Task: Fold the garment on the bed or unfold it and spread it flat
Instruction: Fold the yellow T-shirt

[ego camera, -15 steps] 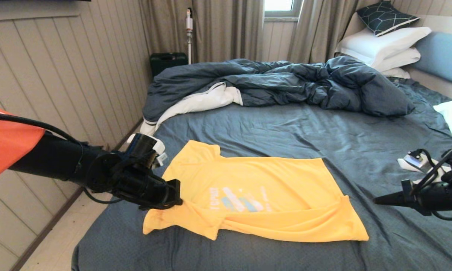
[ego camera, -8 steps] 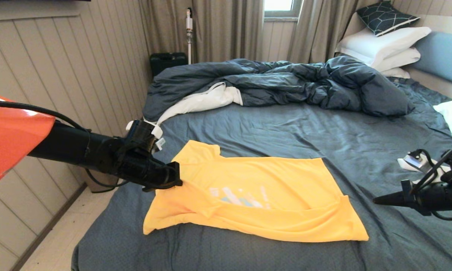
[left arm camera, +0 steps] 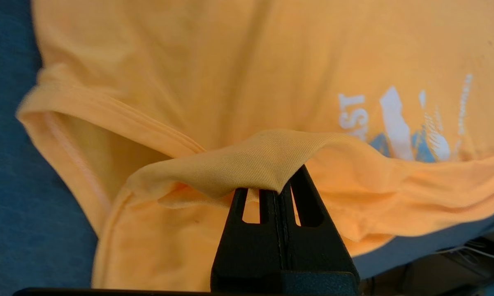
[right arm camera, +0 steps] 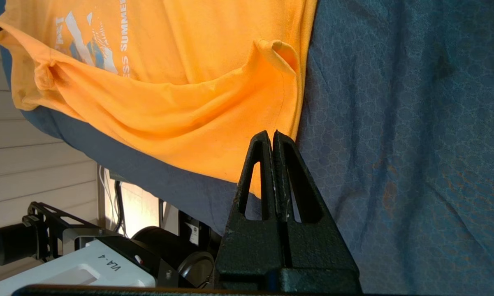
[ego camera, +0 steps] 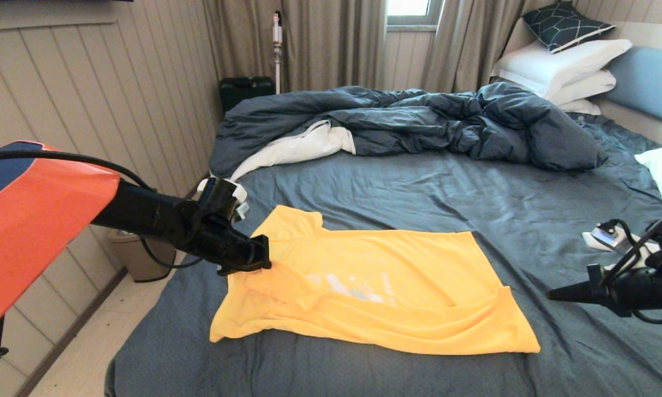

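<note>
Yellow short-sleeved T-shirt (ego camera: 375, 292) lies on the slate-blue sheeted bed (ego camera: 419, 187). Left gripper (left arm camera: 281, 190) pinches a raised fold, seemingly near the collar. Right gripper (right arm camera: 272, 137) hangs clamped empty over the sheet, beside the hem.

Matt, fine-knit yellow garment (left arm camera: 267, 160) on the bed (ego camera: 419, 193), its dotted-weave cloth sheet creased.
</note>
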